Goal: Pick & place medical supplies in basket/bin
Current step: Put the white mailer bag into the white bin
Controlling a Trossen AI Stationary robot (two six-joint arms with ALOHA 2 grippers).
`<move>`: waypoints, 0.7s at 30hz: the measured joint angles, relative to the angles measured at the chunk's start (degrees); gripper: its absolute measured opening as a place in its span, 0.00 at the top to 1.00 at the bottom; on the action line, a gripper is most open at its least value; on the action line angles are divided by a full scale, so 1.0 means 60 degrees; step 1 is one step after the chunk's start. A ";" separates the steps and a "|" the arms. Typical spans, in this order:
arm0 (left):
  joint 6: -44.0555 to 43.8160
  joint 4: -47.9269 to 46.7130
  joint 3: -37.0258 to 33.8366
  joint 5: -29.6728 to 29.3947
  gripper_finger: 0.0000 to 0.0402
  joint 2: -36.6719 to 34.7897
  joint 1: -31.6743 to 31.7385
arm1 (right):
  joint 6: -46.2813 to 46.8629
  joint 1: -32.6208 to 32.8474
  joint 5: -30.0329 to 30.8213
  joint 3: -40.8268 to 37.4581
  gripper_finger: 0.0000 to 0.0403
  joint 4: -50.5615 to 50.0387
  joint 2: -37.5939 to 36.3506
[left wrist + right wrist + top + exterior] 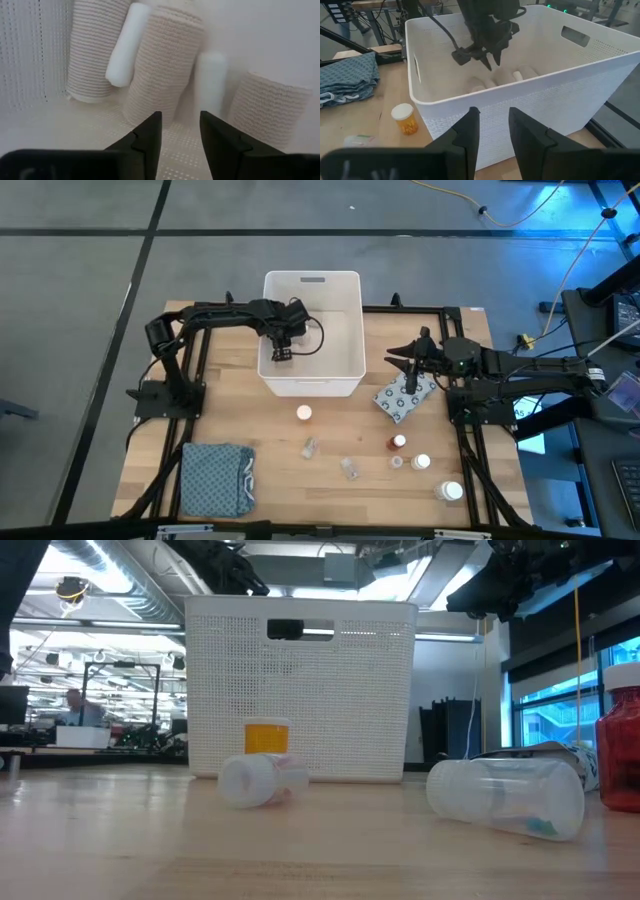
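The white basket/bin (342, 285) stands at the table's far middle. Inside it lie beige bandage rolls (162, 65) and white rolls (125, 47) on the floor. My left gripper (180, 132) hangs open inside the bin, pointing down just above the rolls, with nothing between its fingers; the right wrist view shows it too (487, 56). My right gripper (410, 370) waits open to the right of the bin, above a grey dotted packet (403, 398). Loose on the table lie an orange pill bottle (303, 413), clear vials (310, 447), and a white-capped red bottle (398, 442).
A folded blue-grey cloth (215, 478) lies at the near left corner. White-capped bottles (452, 491) lie near the table's right front. In the low view a clear vial (255, 780) lies before the bin (300, 690), another (510, 795) to its right.
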 joint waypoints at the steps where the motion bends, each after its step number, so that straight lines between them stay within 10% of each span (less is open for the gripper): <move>1: 0.0004 -0.0016 0.0008 -0.0056 0.68 0.0000 -0.0016 | 0.0000 0.0001 0.0000 0.0000 0.74 0.0000 0.0000; 12: -0.0028 -0.1127 0.2866 -0.0576 0.68 -0.0533 -0.0211 | -0.0020 -0.0001 -0.0004 0.0000 0.74 0.0004 0.0000; 21: -0.0311 0.0708 0.2610 0.2117 0.74 -0.3534 0.0472 | -0.0198 0.0001 -0.0024 0.0000 0.74 -0.0444 0.0000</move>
